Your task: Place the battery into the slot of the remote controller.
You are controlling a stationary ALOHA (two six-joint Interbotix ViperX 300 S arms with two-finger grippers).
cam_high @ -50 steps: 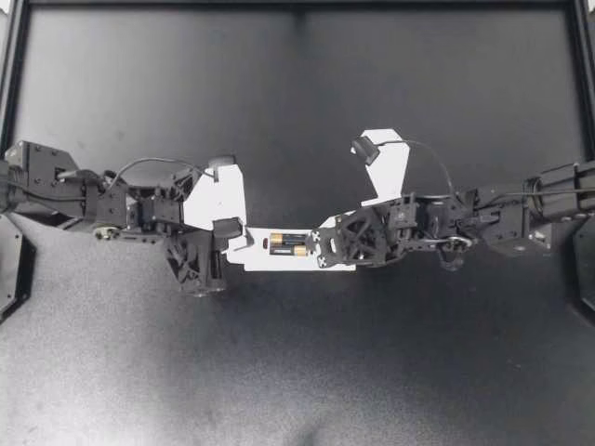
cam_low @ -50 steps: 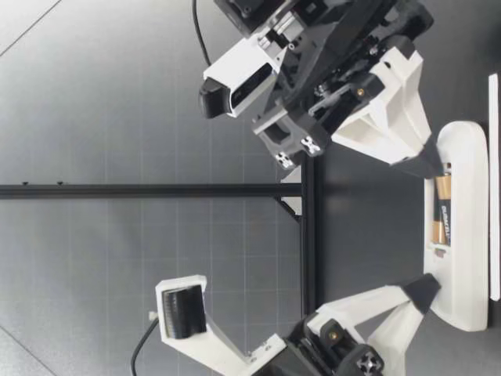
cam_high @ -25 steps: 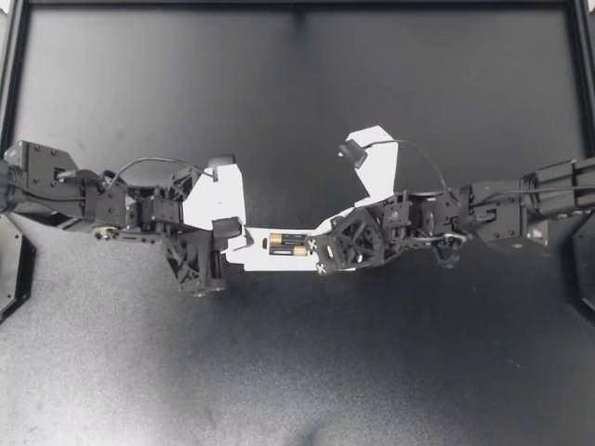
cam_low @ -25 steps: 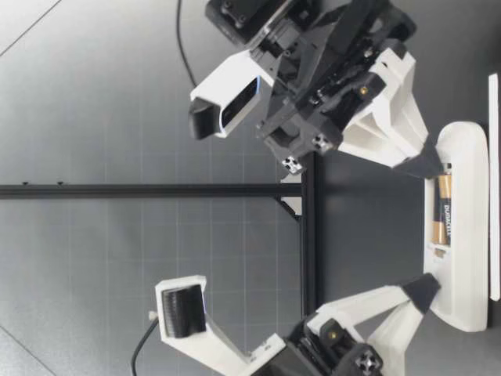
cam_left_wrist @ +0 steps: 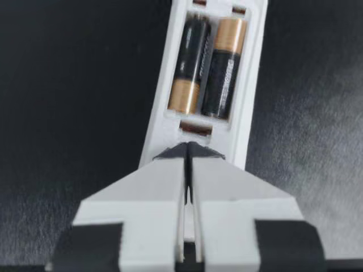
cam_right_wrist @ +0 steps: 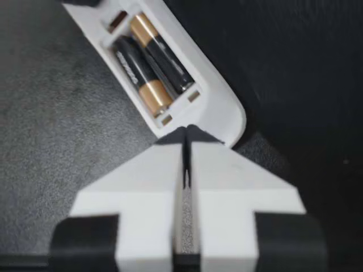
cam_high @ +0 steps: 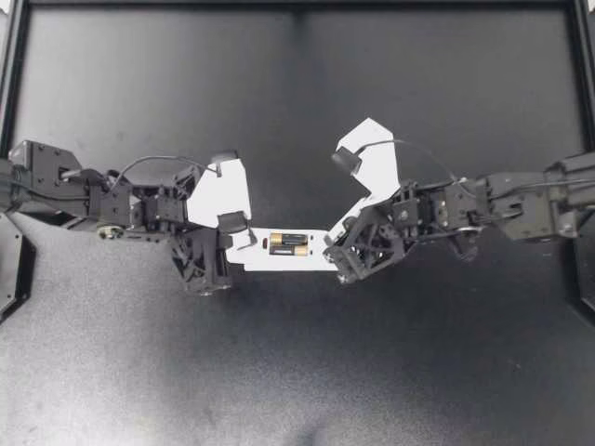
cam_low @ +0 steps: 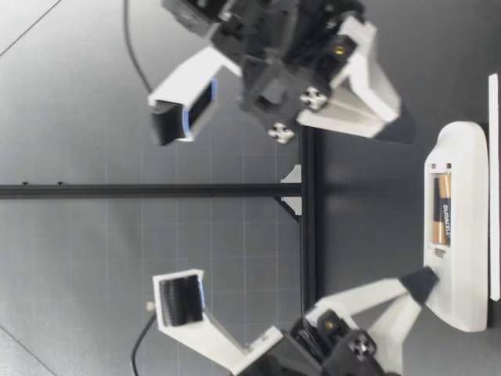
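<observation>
two batteries (cam_high: 288, 244) lie side by side in the open slot (cam_left_wrist: 195, 127) of the white remote controller (cam_high: 265, 256), their gold ends facing opposite ways. the remote lies flat at mid-table, slot upward.

the left gripper (cam_high: 236, 232) has its fingers pressed together on nothing, the dark tip resting on one end of the remote. the right gripper (cam_high: 331, 243) is closed the same way. in the low view it hangs just above the other end, clear of the casing.

surface: a black, faintly grainy mat (cam_high: 297, 372), bordered by a black rail (cam_high: 297, 5). beyond the far edge stand a black upright post (cam_low: 156, 190) and a grey gridded wall (cam_low: 94, 102).

obstructions: white camera brackets (cam_high: 218, 190) rise from both wrists. from above, the gripper bodies cover both ends of the remote.
</observation>
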